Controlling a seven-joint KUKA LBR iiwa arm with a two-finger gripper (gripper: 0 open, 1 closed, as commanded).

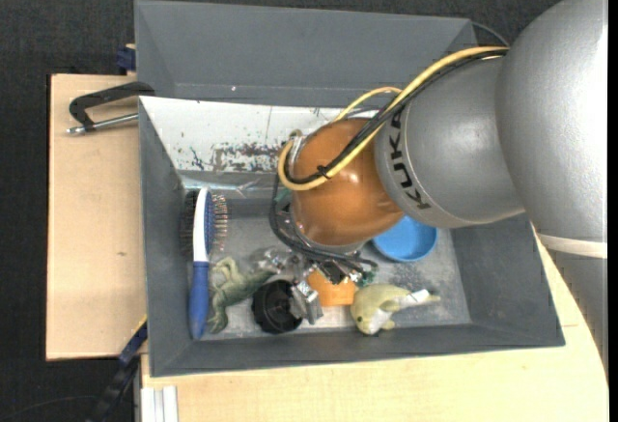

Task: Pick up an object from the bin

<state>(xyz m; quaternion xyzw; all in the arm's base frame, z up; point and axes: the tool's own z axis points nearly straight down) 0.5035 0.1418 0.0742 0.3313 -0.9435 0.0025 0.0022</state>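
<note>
From my station I see the arm [502,121] reaching in from the right, down into the grey bin [159,217]. Its orange wrist cover [338,188], looped by a yellow cable [435,72], sits over the middle of the floor. The gripper [307,283] pokes out below the cover, low in the bin's near half. The cover hides most of it, so I cannot tell whether it is released or clenched, and I see nothing that is plainly held.

The metal tip comes down between two things. A black round object [274,306] lies just beside it on the near left, and an orange piece [335,295] lies just beside it on the near right, partly under the gripper. I cannot tell whether the tip touches either one.

A green toy reptile [224,283] lies left of the black object. Beyond it, a blue-handled hairbrush [200,256] lies along the left wall. A pale yellow-green toy animal [379,306] lies right of the orange piece, near the front wall. A blue bowl [410,241] shows behind it, half under the arm.
</note>
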